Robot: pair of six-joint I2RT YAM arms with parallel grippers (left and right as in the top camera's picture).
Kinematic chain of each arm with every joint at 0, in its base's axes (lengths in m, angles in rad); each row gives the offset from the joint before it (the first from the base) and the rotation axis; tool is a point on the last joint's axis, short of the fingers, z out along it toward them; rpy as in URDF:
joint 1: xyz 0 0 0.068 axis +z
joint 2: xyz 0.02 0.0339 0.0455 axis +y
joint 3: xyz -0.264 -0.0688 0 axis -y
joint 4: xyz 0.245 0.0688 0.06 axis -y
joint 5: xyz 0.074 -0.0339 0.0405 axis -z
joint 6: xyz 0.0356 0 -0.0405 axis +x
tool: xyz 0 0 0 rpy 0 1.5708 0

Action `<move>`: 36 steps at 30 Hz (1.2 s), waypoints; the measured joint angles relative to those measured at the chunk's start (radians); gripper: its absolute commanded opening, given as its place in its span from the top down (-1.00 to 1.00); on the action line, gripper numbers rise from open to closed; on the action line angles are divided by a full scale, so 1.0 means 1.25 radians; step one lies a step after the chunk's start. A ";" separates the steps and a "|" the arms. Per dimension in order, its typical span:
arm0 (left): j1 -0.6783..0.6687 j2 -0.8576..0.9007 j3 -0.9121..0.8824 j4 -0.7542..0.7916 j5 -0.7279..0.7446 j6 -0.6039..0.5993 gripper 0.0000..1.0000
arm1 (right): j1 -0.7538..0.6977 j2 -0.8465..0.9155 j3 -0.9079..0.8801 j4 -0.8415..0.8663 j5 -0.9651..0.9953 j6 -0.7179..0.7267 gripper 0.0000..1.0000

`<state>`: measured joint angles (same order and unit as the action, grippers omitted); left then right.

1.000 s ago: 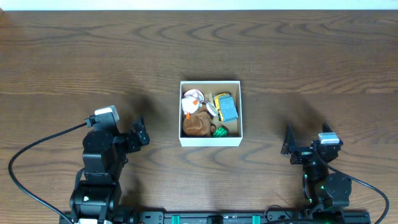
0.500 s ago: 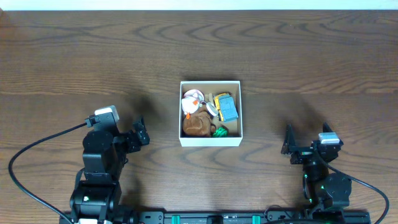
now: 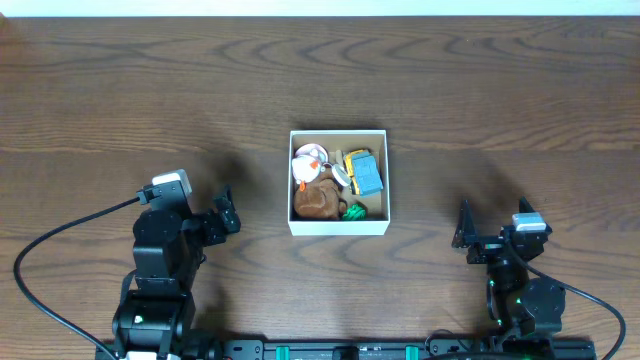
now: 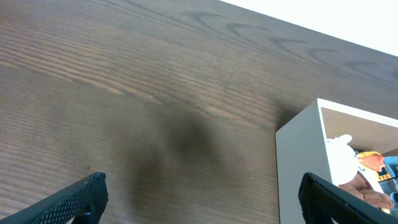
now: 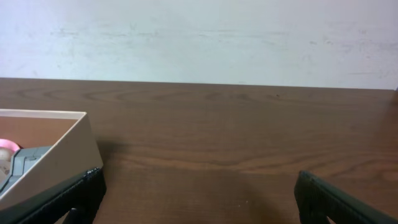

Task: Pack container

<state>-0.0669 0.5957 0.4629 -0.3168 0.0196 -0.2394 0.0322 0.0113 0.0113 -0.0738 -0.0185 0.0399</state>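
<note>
The container (image 3: 338, 228) is a square white-walled box at the table's middle. Inside lie a brown plush toy (image 3: 318, 200), a white and pink toy (image 3: 309, 160), a blue and yellow toy (image 3: 363, 172) and a green piece (image 3: 353, 211). My left gripper (image 3: 226, 212) rests open to the container's left, well apart from it, with only bare wood between its fingers (image 4: 74, 198). The container's far left corner (image 4: 298, 162) shows in the left wrist view. My right gripper (image 3: 463, 228) stands open to the container's right, nothing in it (image 5: 199, 196). The container's wall (image 5: 56, 155) shows at the left of the right wrist view.
Dark wood table (image 3: 500, 90) runs all round the container. A pale wall (image 5: 199, 37) rises behind the table's far edge. Black cables (image 3: 60, 240) loop from the arm bases at the near edge.
</note>
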 measured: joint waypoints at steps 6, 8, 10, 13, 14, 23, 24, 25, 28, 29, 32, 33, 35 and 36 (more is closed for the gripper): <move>0.000 -0.021 0.000 -0.027 -0.001 0.001 -0.96 | 0.000 0.000 0.000 0.000 0.000 0.000 -0.98; 0.000 -0.049 0.000 -0.052 -0.004 0.005 -0.96 | 0.000 0.000 0.000 0.000 0.000 0.000 -0.98; 0.000 -0.089 0.000 -0.087 -0.007 0.013 -0.96 | 0.000 0.000 0.000 0.000 0.000 0.000 -0.99; 0.000 -0.165 -0.019 -0.108 -0.011 0.032 -0.96 | 0.000 0.000 0.000 0.000 0.000 0.000 -0.98; 0.000 -0.197 -0.034 -0.109 -0.013 0.042 -0.96 | 0.000 0.000 0.000 0.000 0.000 0.000 -0.98; 0.000 -0.432 -0.255 0.034 -0.016 0.119 -0.96 | 0.000 0.000 -0.001 0.001 0.003 0.000 -0.99; 0.000 -0.443 -0.275 0.074 -0.016 0.131 -0.96 | 0.000 0.000 -0.001 0.001 0.004 0.000 -0.98; 0.000 -0.451 -0.297 0.113 -0.017 0.148 -0.96 | 0.000 0.000 -0.001 0.000 0.004 0.000 -0.98; 0.000 -0.462 -0.336 0.210 -0.019 0.206 -0.96 | 0.000 0.000 -0.001 0.001 0.006 0.000 -0.98; 0.002 -0.465 -0.349 0.241 -0.019 0.229 -0.96 | 0.000 0.000 -0.001 0.001 0.006 0.000 -0.99; 0.019 -0.468 -0.362 0.262 -0.020 0.283 -0.96 | 0.000 0.000 -0.001 0.001 0.006 0.000 -0.99; 0.028 -0.468 -0.362 0.261 -0.020 0.297 -0.96 | 0.000 0.000 -0.001 0.001 0.006 0.000 -0.98; 0.048 -0.468 -0.362 0.256 -0.021 0.310 -0.96 | 0.000 0.000 -0.001 0.001 0.006 0.000 -0.98; 0.056 -0.468 -0.362 0.252 -0.021 0.315 -0.96 | 0.000 0.000 -0.001 0.001 0.006 0.000 -0.98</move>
<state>0.0029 0.0109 0.0105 -0.0021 -0.0067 0.1543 0.0319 0.0113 0.0101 -0.0731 -0.0109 0.0402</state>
